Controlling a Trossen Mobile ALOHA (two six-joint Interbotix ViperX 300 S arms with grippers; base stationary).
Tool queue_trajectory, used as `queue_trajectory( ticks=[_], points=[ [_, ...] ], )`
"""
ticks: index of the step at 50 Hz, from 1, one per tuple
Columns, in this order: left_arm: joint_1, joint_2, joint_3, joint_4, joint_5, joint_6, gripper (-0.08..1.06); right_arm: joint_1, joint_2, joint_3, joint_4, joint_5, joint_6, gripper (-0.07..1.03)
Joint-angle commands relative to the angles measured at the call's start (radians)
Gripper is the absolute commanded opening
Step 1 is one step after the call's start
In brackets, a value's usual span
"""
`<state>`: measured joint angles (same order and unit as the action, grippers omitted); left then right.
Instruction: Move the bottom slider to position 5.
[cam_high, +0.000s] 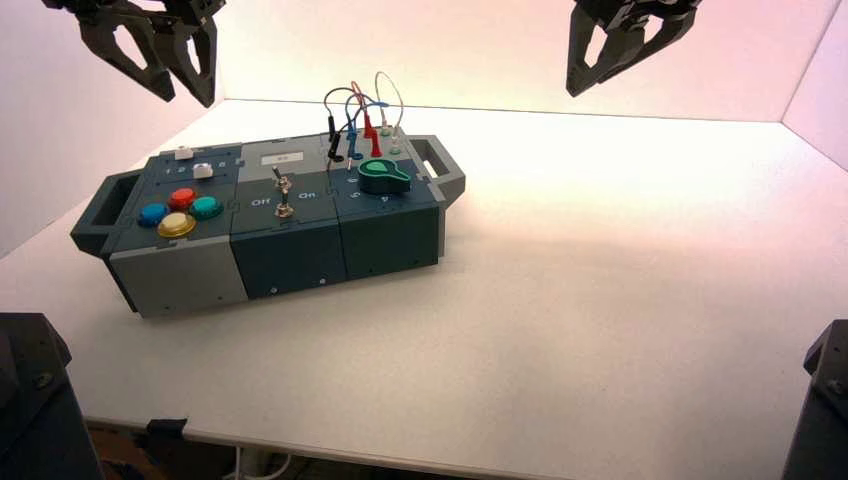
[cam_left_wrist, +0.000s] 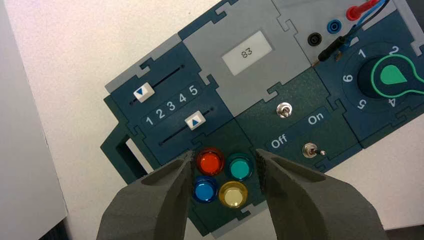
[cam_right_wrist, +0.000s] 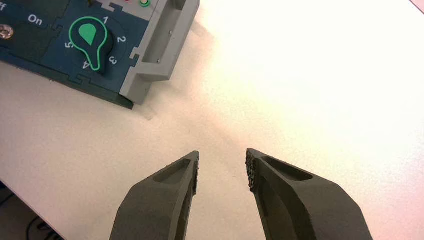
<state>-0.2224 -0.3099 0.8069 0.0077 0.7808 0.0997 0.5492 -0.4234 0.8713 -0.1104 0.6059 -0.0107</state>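
My left gripper (cam_left_wrist: 225, 152) hung open, far left, probably to clear the bottom slider (cam_left_wrist: 195, 120) (short of 5); right gripper (cam_right_wrist: 223, 154) open, far right.

Bottom slider (cam_left_wrist: 195, 120): white squarish knob, blue arrow, at 4, near buttons.

the big knob (cam_right_wrist: 91, 42) is black and green, and its thin end points near the 4. its corner of the box (cam_right_wrist: 102, 82) has a gray handle (cam_right_wrist: 170, 45). the right gripper (cam_right_wrist: 222, 167) is open over the table (cam_right_wrist: 280, 110).
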Motion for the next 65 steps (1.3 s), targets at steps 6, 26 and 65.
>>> queue_trajectory(
  ticks=[6, 26, 65],
  points=[
    [-0.006, -0.005, -0.018, 0.003, -0.003, 0.003, 0.63, 0.0, -0.008, -0.028, 0.003, -0.005, 0.003, 0.51],
    [0.048, -0.009, -0.02, 0.003, 0.017, -0.003, 0.47, 0.0, 0.002, -0.028, 0.011, -0.006, 0.003, 0.51],
    [0.222, 0.152, -0.058, 0.009, 0.061, 0.009, -0.03, 0.0, 0.02, -0.032, 0.012, -0.003, 0.003, 0.51]
  ],
)
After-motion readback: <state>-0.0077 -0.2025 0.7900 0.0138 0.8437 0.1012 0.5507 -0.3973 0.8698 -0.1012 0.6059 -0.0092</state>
